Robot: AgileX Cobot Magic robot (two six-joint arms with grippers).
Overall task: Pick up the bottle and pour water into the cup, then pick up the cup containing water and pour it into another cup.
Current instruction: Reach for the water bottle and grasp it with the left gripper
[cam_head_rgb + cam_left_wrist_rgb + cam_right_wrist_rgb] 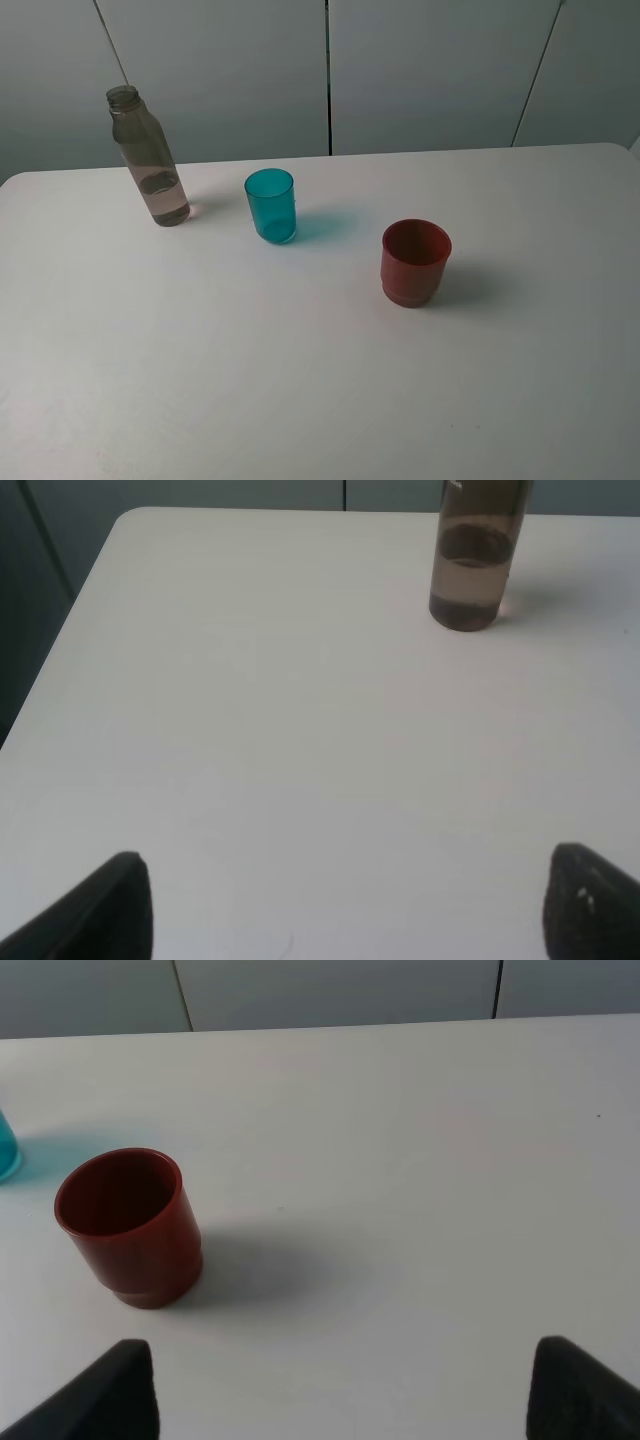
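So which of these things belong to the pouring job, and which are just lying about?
Job:
tall clear grey-brown tinted plastic bottle, uncapped
slim translucent teal plastic tumbler
squat opaque red-brown plastic cup

Just there:
white table
grey panelled wall behind it

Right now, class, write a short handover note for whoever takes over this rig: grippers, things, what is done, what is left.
Left gripper: jaws open, empty, facing the bottle.
Right gripper: jaws open, empty, facing the red cup.
Bottle, teal cup and red cup stand upright and apart on the table; water sits low in the bottle.
Done: nothing; red cup looks empty.
Left: both pours.
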